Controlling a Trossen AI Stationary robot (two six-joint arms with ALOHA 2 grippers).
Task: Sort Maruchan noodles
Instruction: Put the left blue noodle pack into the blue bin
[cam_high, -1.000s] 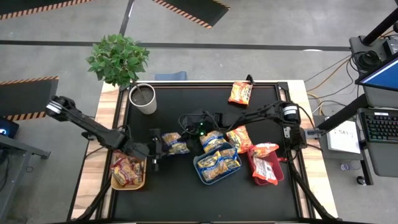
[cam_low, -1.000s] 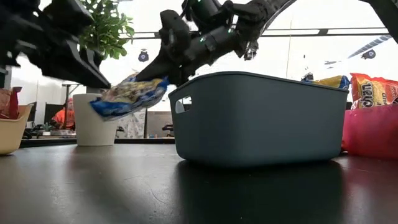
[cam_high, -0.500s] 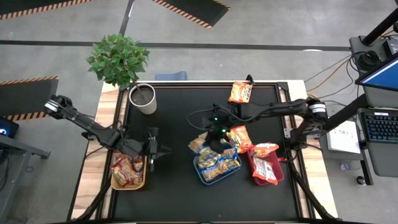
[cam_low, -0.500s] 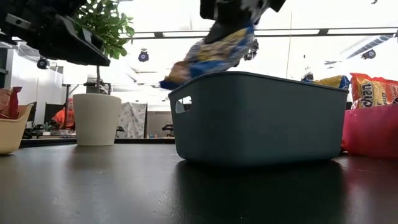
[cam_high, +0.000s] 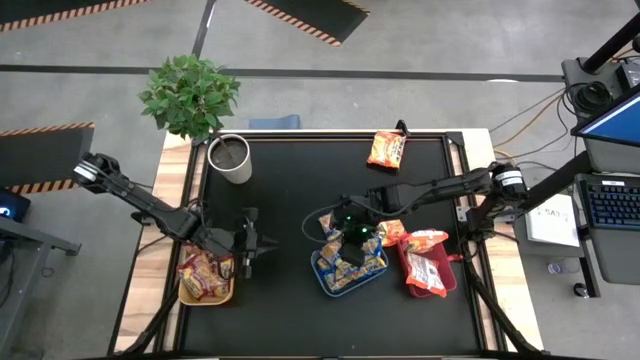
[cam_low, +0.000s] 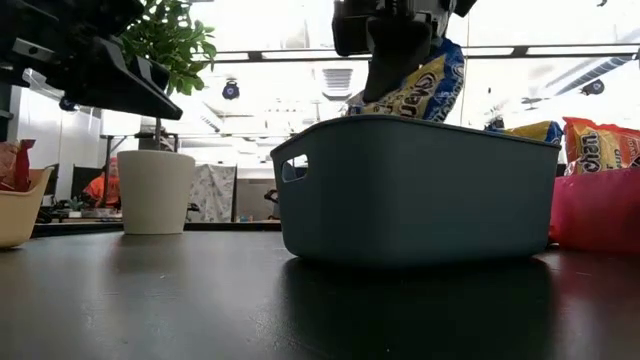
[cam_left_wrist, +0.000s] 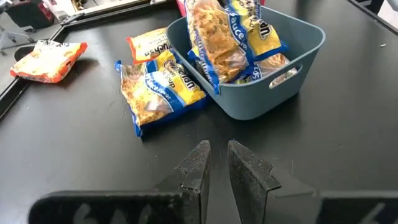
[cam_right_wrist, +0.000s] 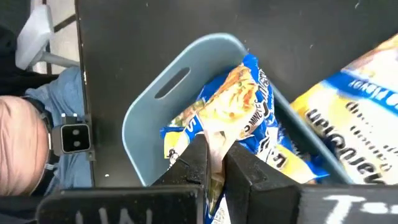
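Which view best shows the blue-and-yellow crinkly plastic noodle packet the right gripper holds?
Right wrist view: blue-and-yellow noodle packet pinched by the right gripper over the blue tray. Low view shows its edge; the high view hides it.

A black desk (cam_high: 290, 180) is carrying a white cup (cam_high: 230, 158) at its far left corner, a yellow tray (cam_high: 205, 280), a blue tray (cam_high: 348, 268) and a red tray (cam_high: 425, 272) along the near side, an orange packet (cam_high: 386, 149) lying far back, and a loose blue-and-yellow packet and another orange one lying just beside the blue tray.
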